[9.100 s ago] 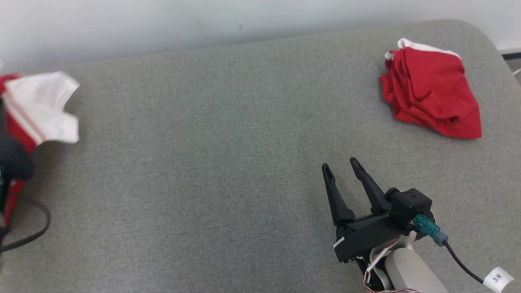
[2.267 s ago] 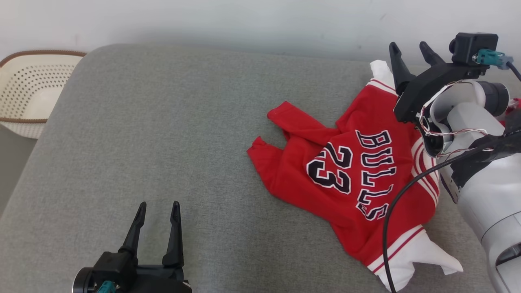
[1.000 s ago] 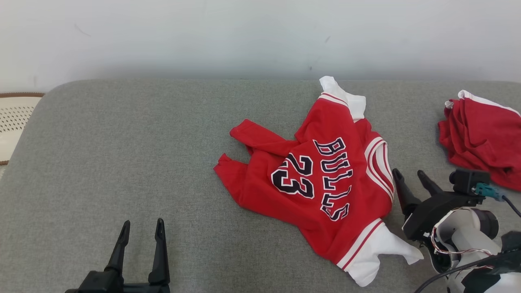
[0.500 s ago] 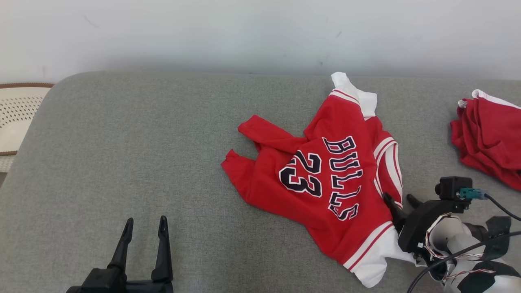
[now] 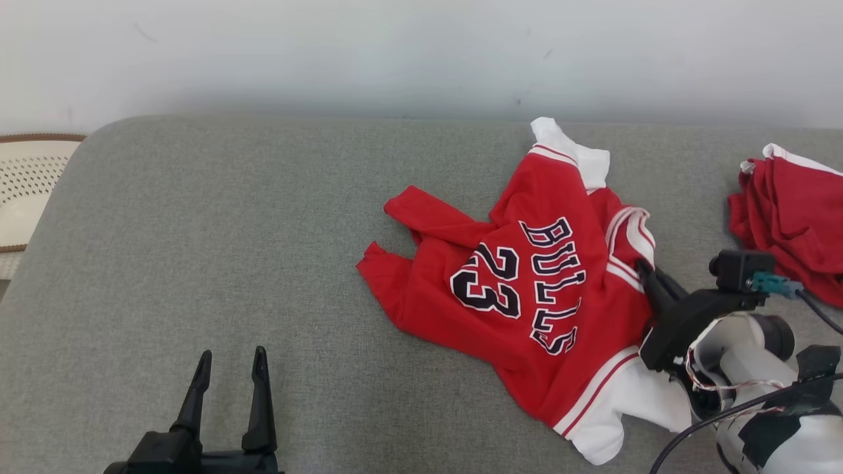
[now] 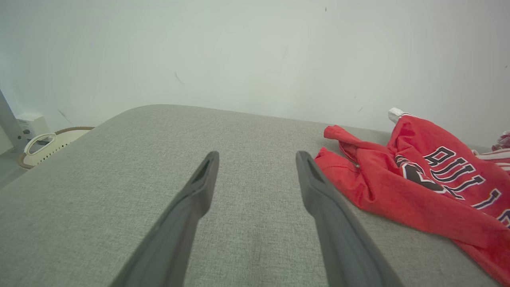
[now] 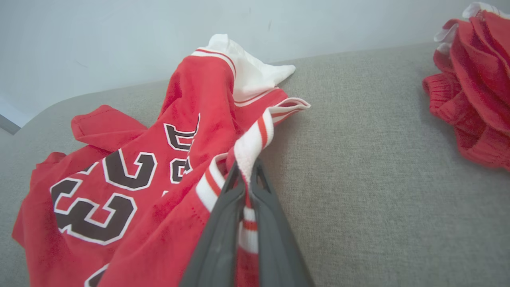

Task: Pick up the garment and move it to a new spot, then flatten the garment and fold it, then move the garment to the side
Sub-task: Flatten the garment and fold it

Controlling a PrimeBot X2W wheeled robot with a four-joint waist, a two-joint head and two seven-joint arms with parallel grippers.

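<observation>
A red jersey (image 5: pixel 527 289) lettered "BULLS 23" lies rumpled on a grey upholstered cushion (image 5: pixel 197 230), right of centre and reaching back toward the pale wall (image 5: pixel 395 52); the robot's right gripper (image 7: pixel 245 171) has its two dark fingers closed together on the jersey's white-and-red striped trim, a band of which stands up out of the fingertips and loops away over the fabric; the rest of the jersey rests on the cushion, lettering upward, with one white panel poking out at the wall end and another at the near end; two red flaps spread to the left.

The left gripper (image 5: pixel 232 355) is at the cushion's near left, well apart from the jersey, its jaws spread wide with nothing between them; its fingers are clear of the cushion; seen from its own wrist, they point toward the wall, with the jersey's red edge off to their right.

A second heap of red cloth (image 5: pixel 797 224) with a white edge sits at the cushion's far right, apart from the jersey; a cream perforated basket (image 5: pixel 23 191) with a brown rim stands beyond the cushion's left end.
</observation>
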